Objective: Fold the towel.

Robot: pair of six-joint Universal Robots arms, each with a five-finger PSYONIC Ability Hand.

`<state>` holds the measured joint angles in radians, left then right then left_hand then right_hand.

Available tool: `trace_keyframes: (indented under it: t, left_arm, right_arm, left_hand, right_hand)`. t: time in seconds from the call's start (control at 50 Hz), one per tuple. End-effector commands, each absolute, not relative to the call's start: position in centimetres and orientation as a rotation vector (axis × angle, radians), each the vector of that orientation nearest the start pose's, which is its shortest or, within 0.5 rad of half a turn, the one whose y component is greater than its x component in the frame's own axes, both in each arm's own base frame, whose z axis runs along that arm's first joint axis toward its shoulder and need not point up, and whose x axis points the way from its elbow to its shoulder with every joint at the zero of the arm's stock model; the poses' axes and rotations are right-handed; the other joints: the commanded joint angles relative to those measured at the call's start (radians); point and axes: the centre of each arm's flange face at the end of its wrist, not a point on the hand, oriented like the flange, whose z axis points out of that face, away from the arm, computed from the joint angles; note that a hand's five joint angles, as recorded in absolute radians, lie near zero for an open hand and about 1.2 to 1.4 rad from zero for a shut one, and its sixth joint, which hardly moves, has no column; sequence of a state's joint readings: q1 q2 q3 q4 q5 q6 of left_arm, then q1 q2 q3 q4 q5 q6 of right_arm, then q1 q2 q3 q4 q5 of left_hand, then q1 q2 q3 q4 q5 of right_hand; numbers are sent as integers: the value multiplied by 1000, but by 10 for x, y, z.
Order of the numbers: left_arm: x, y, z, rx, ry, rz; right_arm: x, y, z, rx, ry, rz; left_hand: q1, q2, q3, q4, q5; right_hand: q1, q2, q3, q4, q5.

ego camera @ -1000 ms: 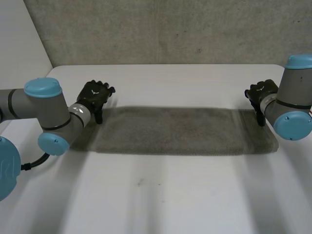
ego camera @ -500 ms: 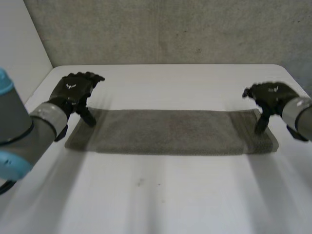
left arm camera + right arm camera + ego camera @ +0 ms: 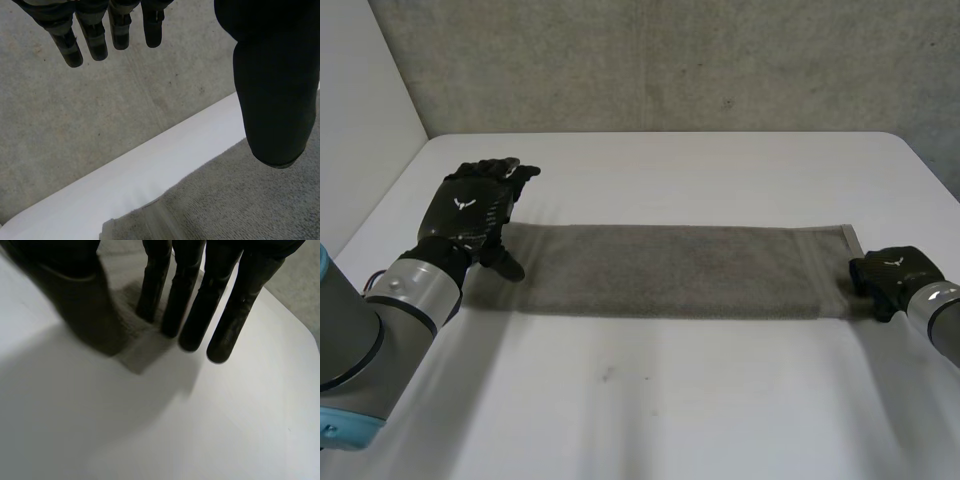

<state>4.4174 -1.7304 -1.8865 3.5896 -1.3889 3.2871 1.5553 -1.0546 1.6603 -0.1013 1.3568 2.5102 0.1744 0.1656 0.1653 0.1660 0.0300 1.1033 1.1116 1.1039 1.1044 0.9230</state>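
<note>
Quick count: one towel (image 3: pixel 680 270), two hands, one counter (image 3: pixel 670 400). That's everything on it.

The towel is a long grey strip lying flat, with its long axis running straight across the counter from my left side to my right. Its short ends face my two hands. It sits a bit past the middle, toward the concrete wall (image 3: pixel 670 60).

For room to move, there's a wide bare stretch of counter between me and the towel's near long edge. There's a narrower bare band between the far long edge and the counter's back edge. The right end stops short of the counter's right edge, and the left end has some white space beside it too.

My left hand (image 3: pixel 470 215) is over the towel's left end. Its fingers (image 3: pixel 105 35) are straight and spread, holding nothing, with the thumb (image 3: pixel 270 90) pointing down above the cloth.

My right hand (image 3: pixel 895 275) is at the near right corner. Those fingers (image 3: pixel 225 315) are straight too, not clenched. Two fingertips are down on the corner, the other two are over bare counter just past it, and the thumb is apart on the other side. The corner lies flat.
</note>
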Motion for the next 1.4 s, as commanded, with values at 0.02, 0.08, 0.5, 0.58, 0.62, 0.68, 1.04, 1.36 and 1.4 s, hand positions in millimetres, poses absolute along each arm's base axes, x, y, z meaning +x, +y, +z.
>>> trace_keyframes:
  t: [0.02,0.08,0.5,0.58,0.62,0.68,1.04,1.36,1.4]
  left_arm:
    - [-233,-259,205,739,2326,-2331]
    - [-233,-259,205,739,2327,-2329]
    - [-230,-261,206,701,2346,-2339]
    - [-232,-260,207,673,2375,-2357]
    - [-231,-259,209,666,2375,-2365]
    - [-231,-259,210,659,2374,-2371]
    - [-228,-260,209,649,2377,-2363]
    - [-231,-257,205,666,2393,-2354]
    - [-232,-256,204,669,2397,-2351]
  right_arm:
    - [124,-357,124,-970,2712,-1724]
    - [109,-366,130,-931,2760,-1763]
    - [165,-387,258,-1158,2428,-2278]
    - [238,-357,266,-1244,2180,-2267]
    - [273,-337,264,-1311,2070,-2237]
    - [345,-284,247,-1471,1839,-2128]
    - [421,-189,175,-1647,1706,-1822]
    - [282,-251,167,-1246,2325,-1684]
    - [266,-255,150,-1263,2401,-1645]
  left_hand:
    - [0,9,9,9,-30]
    - [0,9,9,9,-30]
    - [0,9,9,9,-30]
    - [0,9,9,9,-30]
    - [0,9,9,9,-30]
    - [0,9,9,9,-30]
    - [0,9,9,9,-30]
    - [0,9,9,9,-30]
    - [0,9,9,9,-30]
  right_hand:
    - [293,285,292,292,299]
    - [293,285,292,292,299]
    - [293,285,292,292,299]
    - [293,285,292,292,299]
    - [293,285,292,292,299]
    - [293,285,292,292,299]
    - [-929,-937,-929,-930,-923]
    - [-929,-937,-929,-930,-923]
    - [-727,-735,-727,-728,-721]
